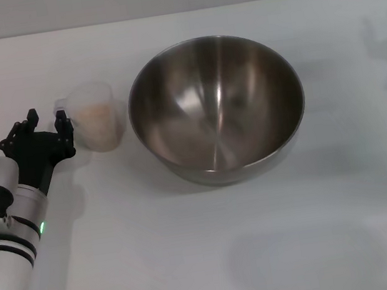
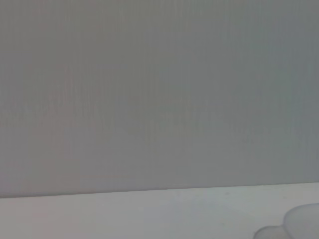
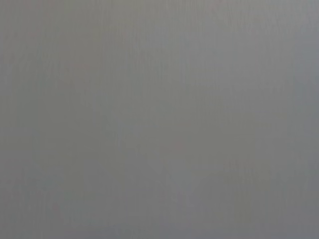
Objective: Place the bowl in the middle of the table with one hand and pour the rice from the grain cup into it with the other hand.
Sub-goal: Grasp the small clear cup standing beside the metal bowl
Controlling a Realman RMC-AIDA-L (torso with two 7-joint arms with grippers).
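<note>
Where the plain white tabletop (image 1: 195, 260) meets a grey wall, one black multi-fingered left hand (image 1: 38, 141), fingers spread and released, sits beside one clear plastic grain cup (image 1: 96, 119) of off-white rice (image 1: 98, 124); one large stainless-steel bowl (image 1: 217, 105) stands mid-table. The right hand is unseen.

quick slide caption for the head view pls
Black multi-fingered left hand, fingers spread, beside rice-filled frosted plastic grain cup, left of empty stainless-steel mixing bowl on white table.

White table (image 1: 195, 260) w/ bowl (image 1: 217, 105) & grain cup (image 1: 97, 122).
</note>
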